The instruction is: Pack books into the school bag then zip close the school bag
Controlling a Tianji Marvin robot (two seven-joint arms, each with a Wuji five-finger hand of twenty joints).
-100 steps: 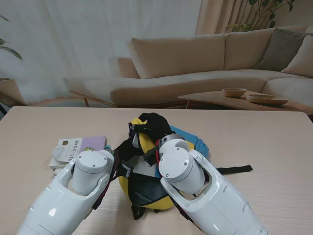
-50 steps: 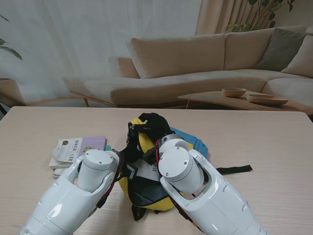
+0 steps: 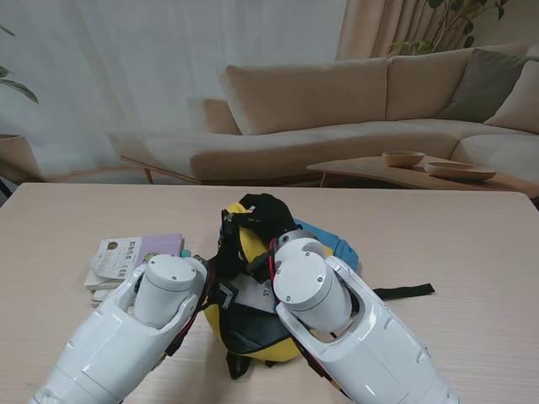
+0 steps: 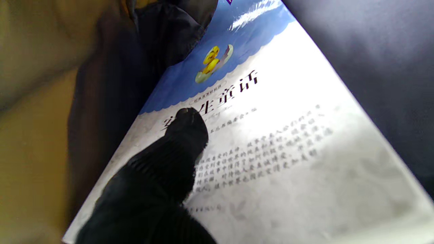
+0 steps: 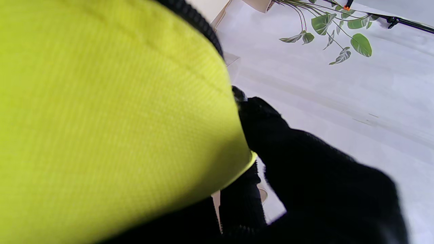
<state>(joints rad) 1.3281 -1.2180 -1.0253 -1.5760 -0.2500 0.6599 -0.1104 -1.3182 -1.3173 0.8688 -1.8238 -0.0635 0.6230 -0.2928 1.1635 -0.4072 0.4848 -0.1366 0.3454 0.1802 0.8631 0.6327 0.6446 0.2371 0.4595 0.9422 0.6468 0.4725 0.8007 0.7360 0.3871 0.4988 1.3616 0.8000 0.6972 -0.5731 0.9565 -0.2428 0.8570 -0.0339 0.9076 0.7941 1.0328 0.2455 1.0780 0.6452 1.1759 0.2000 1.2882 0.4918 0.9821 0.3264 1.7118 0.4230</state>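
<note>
Stack of books (image 3: 135, 255) lies on the table (image 3: 472, 244) at nine o'clock of the school bag (image 3: 253, 328), just beside it. The bag, yellow with black trim, sits mid-table with its mouth open. The left hand (image 4: 159, 183) is inside that opening; one black-gloved fingertip (image 4: 188, 122) presses on the cover of a book (image 4: 288, 135) lying within, other fingers unseen, so its spread cannot be told. The right hand (image 5: 305, 169), at twelve o'clock of the opening, pinches the bag's yellow edge between gloved fingers.
</note>
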